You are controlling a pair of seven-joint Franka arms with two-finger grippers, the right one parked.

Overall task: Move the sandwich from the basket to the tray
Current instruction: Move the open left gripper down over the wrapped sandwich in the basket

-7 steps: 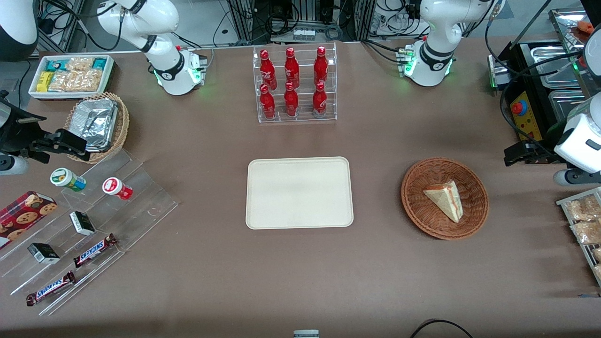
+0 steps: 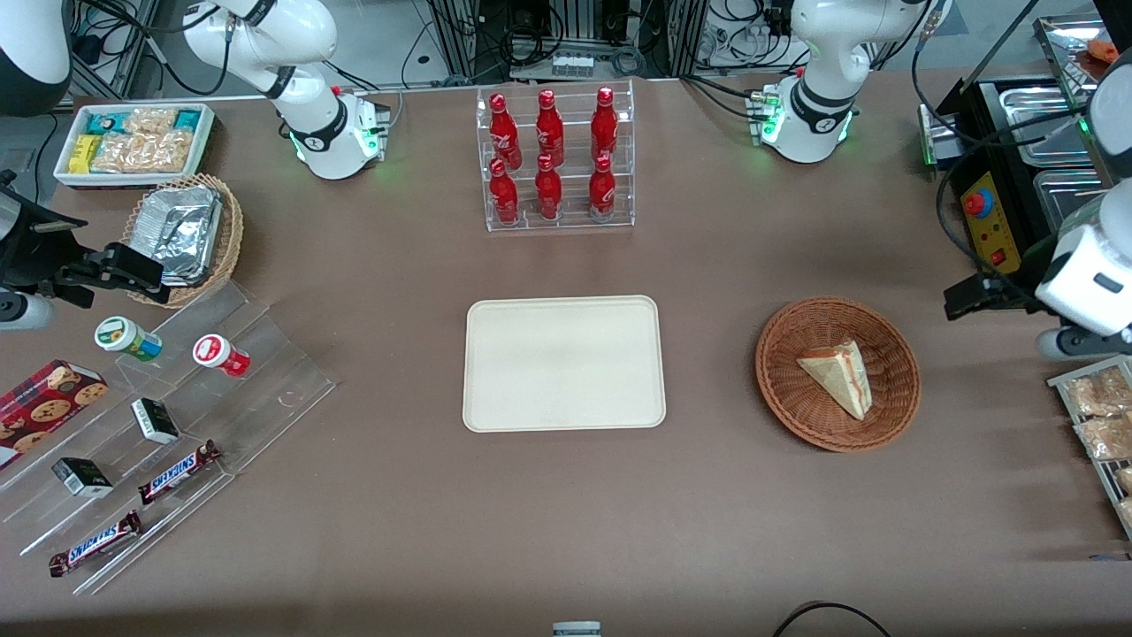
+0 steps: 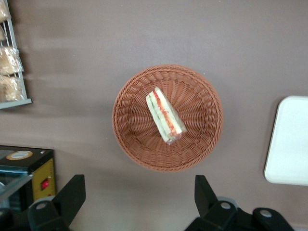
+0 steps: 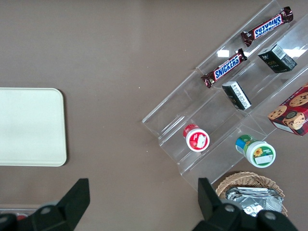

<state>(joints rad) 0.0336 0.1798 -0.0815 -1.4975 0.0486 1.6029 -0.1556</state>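
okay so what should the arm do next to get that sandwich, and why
Probably carry the open tool over the basket and lower it. The sandwich lies untouched in the basket, the tool hangs high toward the working arm's end, and the tray holds nothing.

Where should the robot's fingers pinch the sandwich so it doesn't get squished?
Probably from straight above. The sandwich lies in the basket with its striped cut edge facing up, so one finger could go on each flat bread face, near the middle of the wedge. The open gripper hangs above the table beside the basket, toward the working arm's end, and would have to turn to line up.
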